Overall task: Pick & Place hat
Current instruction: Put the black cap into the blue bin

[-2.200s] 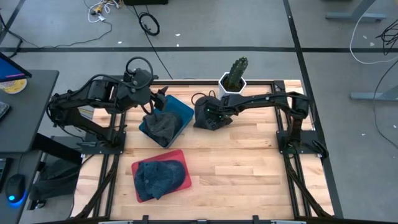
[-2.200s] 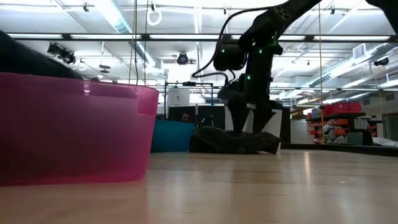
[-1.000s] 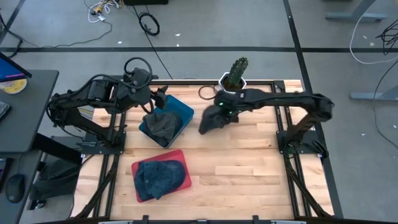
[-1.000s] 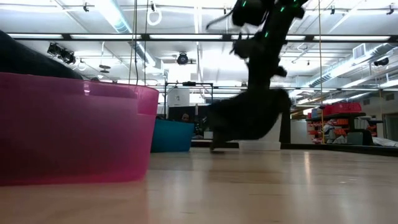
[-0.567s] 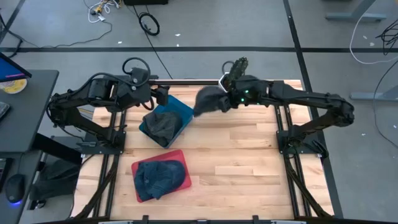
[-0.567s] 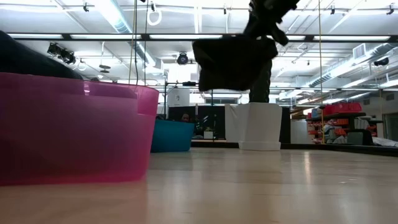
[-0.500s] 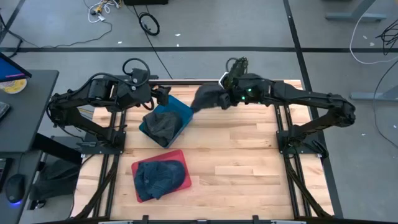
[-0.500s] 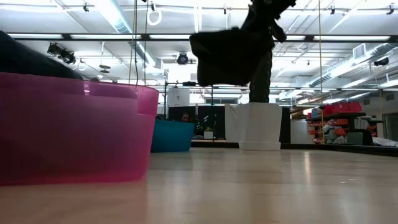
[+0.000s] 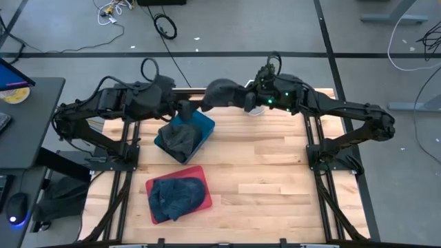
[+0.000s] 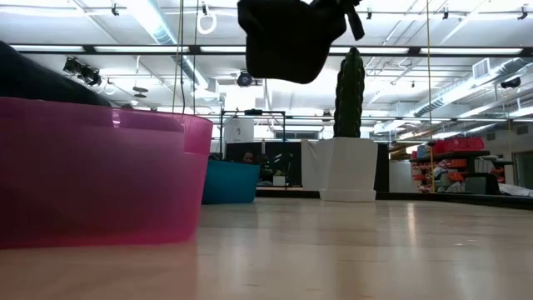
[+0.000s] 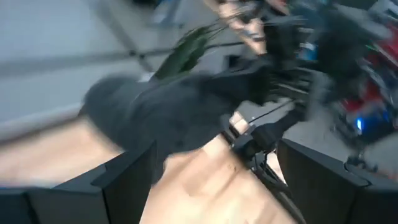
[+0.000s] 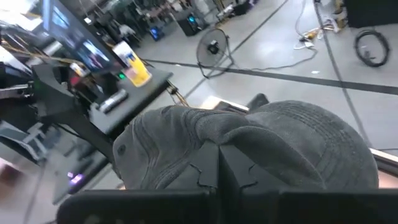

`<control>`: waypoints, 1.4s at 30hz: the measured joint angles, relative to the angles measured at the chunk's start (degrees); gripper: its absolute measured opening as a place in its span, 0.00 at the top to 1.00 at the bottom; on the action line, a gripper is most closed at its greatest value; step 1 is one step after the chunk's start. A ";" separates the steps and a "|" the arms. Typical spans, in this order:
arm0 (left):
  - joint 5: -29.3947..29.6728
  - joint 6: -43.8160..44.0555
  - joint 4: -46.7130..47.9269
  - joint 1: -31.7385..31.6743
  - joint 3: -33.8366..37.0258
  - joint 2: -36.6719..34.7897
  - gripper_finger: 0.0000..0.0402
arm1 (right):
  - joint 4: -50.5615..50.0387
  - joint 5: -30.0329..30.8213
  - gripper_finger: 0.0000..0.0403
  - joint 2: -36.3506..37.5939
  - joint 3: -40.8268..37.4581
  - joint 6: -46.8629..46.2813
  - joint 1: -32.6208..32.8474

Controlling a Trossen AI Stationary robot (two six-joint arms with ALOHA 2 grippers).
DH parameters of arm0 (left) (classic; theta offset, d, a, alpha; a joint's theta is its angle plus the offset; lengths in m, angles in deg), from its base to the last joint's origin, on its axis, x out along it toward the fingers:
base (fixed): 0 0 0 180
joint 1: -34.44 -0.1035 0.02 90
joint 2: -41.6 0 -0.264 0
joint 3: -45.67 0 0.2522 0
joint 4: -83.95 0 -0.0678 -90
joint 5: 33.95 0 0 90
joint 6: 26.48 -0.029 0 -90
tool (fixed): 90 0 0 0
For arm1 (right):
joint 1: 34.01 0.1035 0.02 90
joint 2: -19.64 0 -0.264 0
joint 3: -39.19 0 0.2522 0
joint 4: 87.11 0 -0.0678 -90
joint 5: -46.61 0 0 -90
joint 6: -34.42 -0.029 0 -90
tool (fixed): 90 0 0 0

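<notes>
A dark grey hat [image 9: 219, 93] hangs in the air over the table's far edge, between the two arms; in the low view the hat [image 10: 287, 37] is high above the tabletop. My right gripper [image 9: 247, 100] is shut on it from the right. My left gripper [image 9: 185, 110] stands open just left of the hat, over the far end of the blue bin [image 9: 200, 122], its fingers [image 11: 124, 177] wide apart and touching nothing. A second grey hat [image 9: 178, 140] lies in the blue bin. A blue hat [image 9: 176, 196] lies in the pink bin [image 9: 207, 180]. My right gripper pinches a fold of the hat's cloth [image 12: 231, 142] between its two shut fingers [image 12: 239, 171], at the hat's side nearest the gripper. The fingers come from the table's right, about level. The hat is lifted clear and juts out beyond the fingertips toward the left arm.
A cactus in a white pot [image 10: 346, 167] stands at the table's far edge, under my right arm. The pink bin [image 10: 100, 179] sits near the front left. Bare wood [image 9: 275, 165] covers the middle and right of the table.
My right gripper has shut on the hat, lifted it off the table beside the pot, clear of it, and carried it up and toward the far left, over the far edge. My left arm has swung a little toward the hat.
</notes>
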 joint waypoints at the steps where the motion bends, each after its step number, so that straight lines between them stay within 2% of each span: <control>1: 0.03 -4.94 -2.42 0.40 0.00 0.31 0.16 | 0.71 -0.52 1.00 0.00 0.00 -0.46 -0.16; 5: 0.05 -29.79 -9.84 2.31 -0.02 2.57 0.16 | 2.70 -2.07 1.00 0.00 0.00 -2.16 -1.11; 11: 1.32 -64.41 -11.83 4.27 0.02 7.61 0.16 | 3.36 -4.19 1.00 0.00 0.00 -3.03 -2.14; 14: 6.02 -75.69 -12.17 4.42 0.04 10.38 0.16 | 3.42 -4.99 1.00 -0.02 0.00 -4.09 -2.34; 17: 13.76 -83.11 -13.77 4.18 0.04 13.06 0.16 | 3.37 -5.23 1.00 -0.02 0.00 -4.25 -2.33; 21: 20.48 -89.48 -17.21 3.32 0.02 15.86 0.16 | 3.41 -6.16 1.00 -0.02 0.00 -5.51 -2.33; 28: 21.12 -90.68 -18.31 1.90 0.04 17.85 0.17 | 3.29 -6.57 1.00 -0.04 0.00 -5.84 -2.31; 31: 21.19 -90.68 -18.49 1.54 0.02 17.85 0.21 | 3.23 -6.58 1.00 -0.02 0.00 -6.18 -2.31; 35: 21.19 -90.68 -18.44 0.67 0.03 17.85 0.34 | 3.21 -6.60 1.00 -0.04 0.00 -6.35 -2.31; 42: 21.13 -90.66 -18.15 -0.63 0.02 17.85 0.68 | 3.25 -6.81 1.00 -0.04 0.00 -6.78 -2.31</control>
